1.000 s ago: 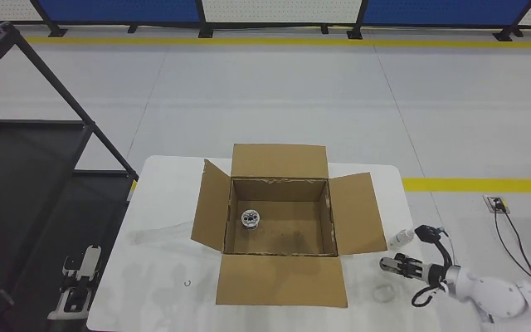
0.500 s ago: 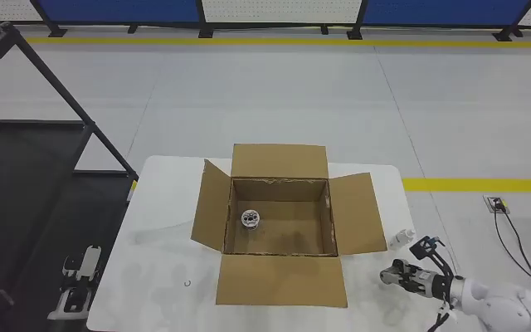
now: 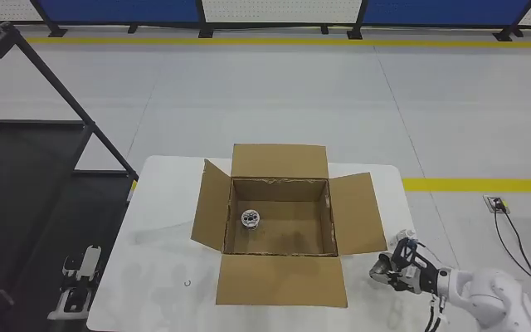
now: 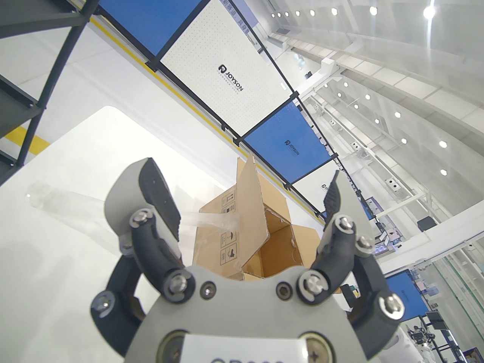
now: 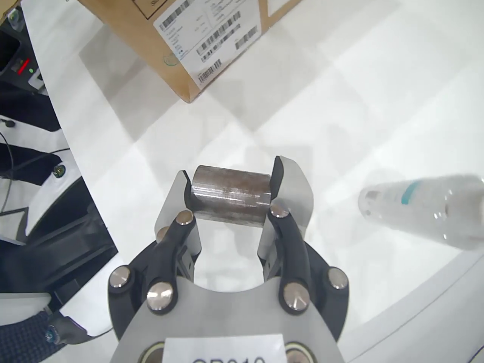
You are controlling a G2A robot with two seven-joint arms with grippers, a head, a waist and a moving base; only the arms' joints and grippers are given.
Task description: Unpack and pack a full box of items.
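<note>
**Gripping metal cylinder [image 5: 230,196] beside cardboard box [image 5: 211,13]**

Clamped end to end on it with right gripper [image 5: 231,183] fingers, above the table [image 5: 340,96] near a standing clear bottle [image 5: 423,205]. Spread wide, released, at left gripper [image 4: 244,185].

I see the cardboard box [image 3: 282,224] standing open in the middle of the table [image 3: 166,274], all four flaps splayed outward. On its floor, near the left wall, sits one small round item [image 3: 250,217]. A dull grey metal cylinder [image 5: 230,198] sits crosswise, clamped in the right gripper [image 5: 230,169] near the table's right edge. A clear bottle [image 5: 423,209] stands upright nearby.
</note>
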